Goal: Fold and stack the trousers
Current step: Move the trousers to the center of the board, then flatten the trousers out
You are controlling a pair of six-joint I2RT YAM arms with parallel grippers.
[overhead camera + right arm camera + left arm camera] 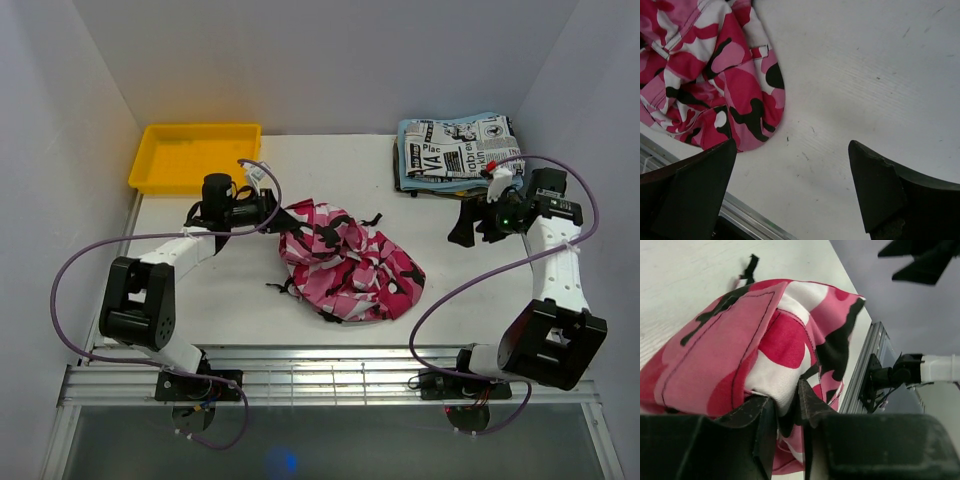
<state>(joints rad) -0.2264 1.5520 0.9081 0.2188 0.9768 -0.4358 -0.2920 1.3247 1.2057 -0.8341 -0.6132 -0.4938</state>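
Top external view gives me the trousers (350, 262) bunched in a heap at the middle of the table (220, 290). The heap's long axis runs diagonally from far left to near right. My left gripper (280, 218) sits at its far-left end, fingers (762, 425) narrowly apart with a fold between them; I cannot tell if they pinch it. My right gripper (462, 228) hangs spread wide over the tabletop, right of the heap.

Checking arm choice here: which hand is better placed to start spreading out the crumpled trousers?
Probably left. The left hand has a fold of the trousers pinched between its fingers, while the right hand hangs open above bare table, beside the cloth, not touching it.
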